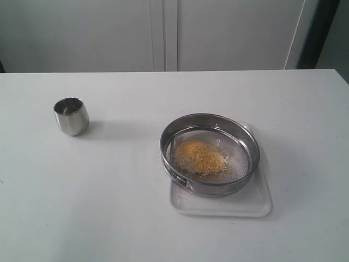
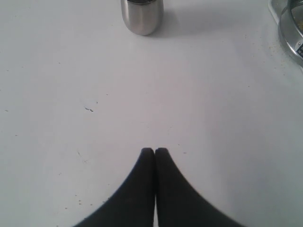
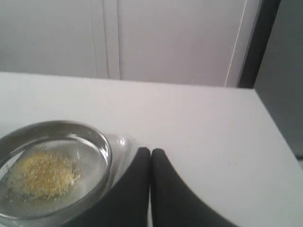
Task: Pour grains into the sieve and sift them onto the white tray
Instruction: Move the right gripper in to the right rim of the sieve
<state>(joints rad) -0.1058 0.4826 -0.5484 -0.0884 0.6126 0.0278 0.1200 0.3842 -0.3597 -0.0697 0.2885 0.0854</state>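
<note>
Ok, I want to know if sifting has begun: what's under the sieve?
The white tray sits under the sieve; its near edge and corners show bare. The grains are heaped on the mesh. Whether any fell through is hidden by the sieve itself.

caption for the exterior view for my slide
Grains heaped in the sieve on the white tray; steel cup stands apart.

**A lone steel cup on a white worktop**

A small rounded steel cup (image 1: 71, 115) stands upright on the white worktop (image 1: 109, 207), off to the left with bare surface all round it. Its polished side catches the light. A few tiny dark specks (image 2: 89, 109) mark the worktop nearby. Behind, pale wall panels (image 1: 163, 33) run across, with a dark upright strip (image 1: 319, 33) at the right.
</note>
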